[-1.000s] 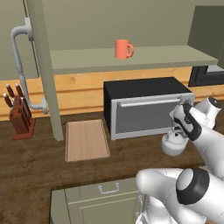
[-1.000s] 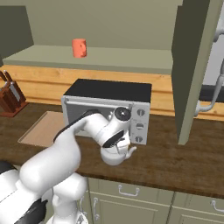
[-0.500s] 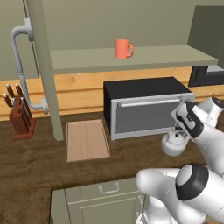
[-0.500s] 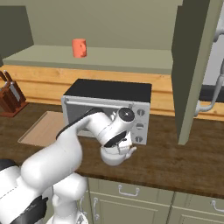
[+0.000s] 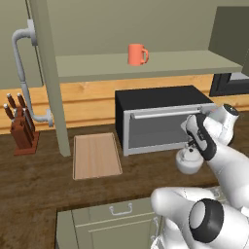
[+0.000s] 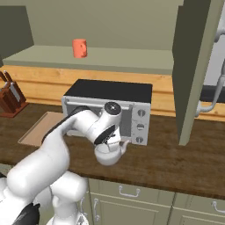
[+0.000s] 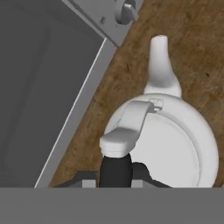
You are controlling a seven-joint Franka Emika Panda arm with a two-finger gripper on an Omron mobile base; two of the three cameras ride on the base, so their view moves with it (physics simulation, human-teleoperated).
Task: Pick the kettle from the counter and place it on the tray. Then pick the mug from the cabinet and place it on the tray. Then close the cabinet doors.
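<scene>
The white kettle [image 5: 189,163] [image 6: 108,154] is in front of the toaster oven's right end, just over the dark wood counter [image 5: 44,194]. My gripper [image 7: 116,175] is shut on its arched handle, and the spout [image 7: 159,65] points away from the hand. Whether the kettle's base touches the counter I cannot tell. The light wooden tray [image 5: 96,155] [image 6: 39,129] lies bare to the left of the oven. On the shelf of the open olive-green cabinet [image 5: 146,68] stands the orange mug [image 5: 137,54] [image 6: 79,48].
A black and silver toaster oven [image 5: 160,121] [image 6: 110,105] stands right behind the kettle. A knife block [image 5: 22,131] is at the far left. The open cabinet doors [image 5: 48,73] [image 6: 195,66] reach down near the counter at both sides. Green drawers [image 6: 132,193] run below the front edge.
The gripper and the kettle have shifted a little to the left along the oven front. Nothing else has moved.
</scene>
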